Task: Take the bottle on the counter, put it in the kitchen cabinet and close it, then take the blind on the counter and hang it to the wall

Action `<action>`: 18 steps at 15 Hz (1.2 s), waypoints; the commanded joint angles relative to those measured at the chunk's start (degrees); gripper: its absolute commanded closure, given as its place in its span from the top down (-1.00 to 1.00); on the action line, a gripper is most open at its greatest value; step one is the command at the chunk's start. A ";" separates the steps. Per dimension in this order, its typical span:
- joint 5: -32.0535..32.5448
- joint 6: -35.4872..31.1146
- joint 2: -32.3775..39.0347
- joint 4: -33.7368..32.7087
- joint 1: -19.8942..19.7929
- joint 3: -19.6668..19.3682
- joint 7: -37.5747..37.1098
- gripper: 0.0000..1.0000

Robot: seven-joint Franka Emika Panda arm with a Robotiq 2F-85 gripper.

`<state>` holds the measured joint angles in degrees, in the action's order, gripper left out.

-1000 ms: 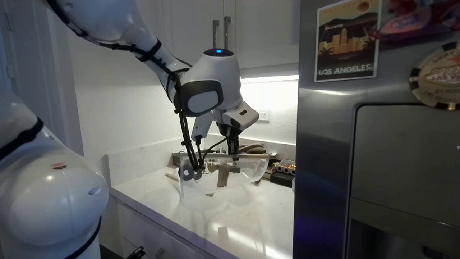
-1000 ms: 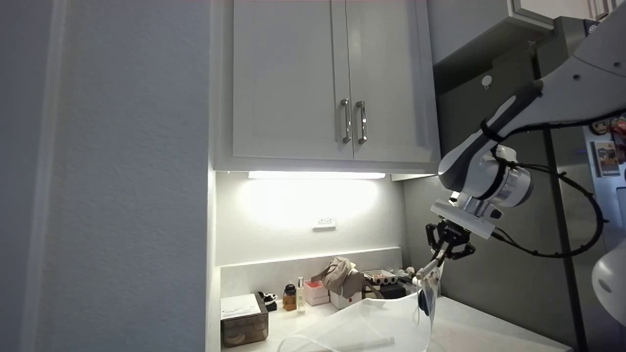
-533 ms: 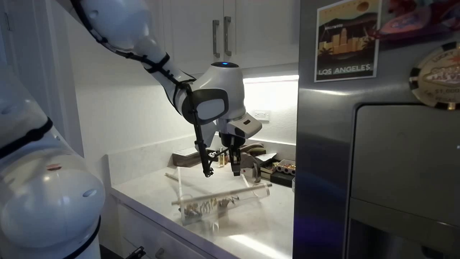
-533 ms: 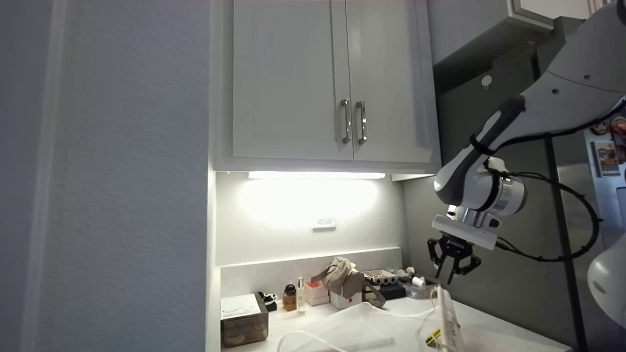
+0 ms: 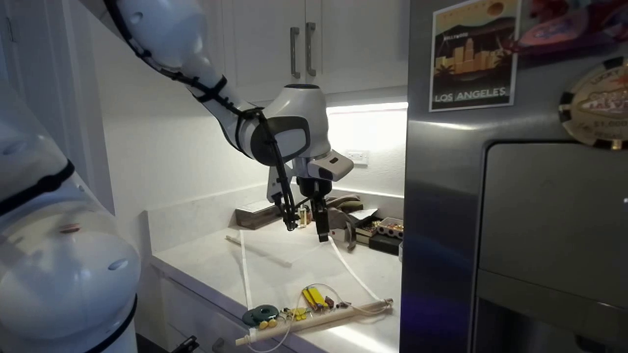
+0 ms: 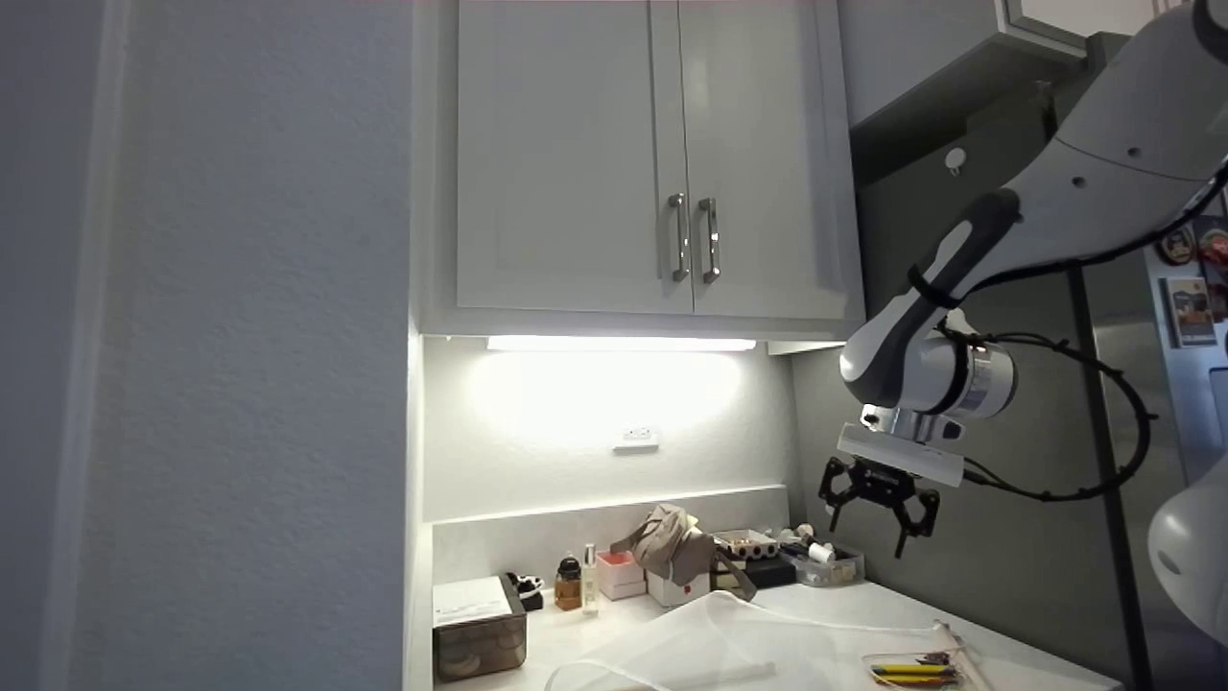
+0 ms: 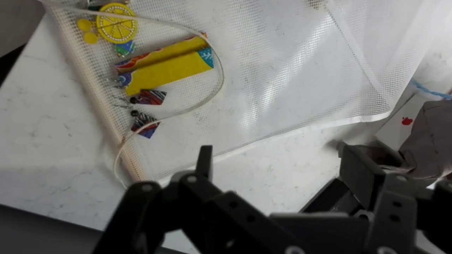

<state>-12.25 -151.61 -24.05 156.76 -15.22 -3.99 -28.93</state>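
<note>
We see the fingers (image 7: 204, 161) spread wide; a second ago they were pinched on the blind (image 7: 275, 70) and held its rod (image 5: 319, 321) above the table (image 5: 196, 262). We now find that rod lying across the table's front edge, one end jutting past it. We see the trinkets (image 7: 116, 23) lying on the blind instead of hanging and, in an exterior view, a clear box (image 6: 833, 574) uncovered near the table's edge by the fridge (image 5: 441, 196).
</note>
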 commanded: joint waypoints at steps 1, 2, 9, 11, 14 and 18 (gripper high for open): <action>4.67 1.51 1.17 -1.89 -2.27 5.17 -6.53 1.00; 6.23 1.86 1.26 -2.06 -2.58 6.59 -8.76 1.00; 23.47 4.67 6.63 -3.71 -5.52 16.74 -31.42 1.00; 30.55 7.25 7.82 -4.53 -5.79 17.42 -37.71 1.00; 38.57 9.60 10.93 -6.38 -4.81 15.32 -44.05 1.00; 42.69 11.60 16.88 -10.04 -2.76 10.74 -46.62 1.00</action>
<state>28.14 -142.53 -12.39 150.84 -19.67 9.66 -73.43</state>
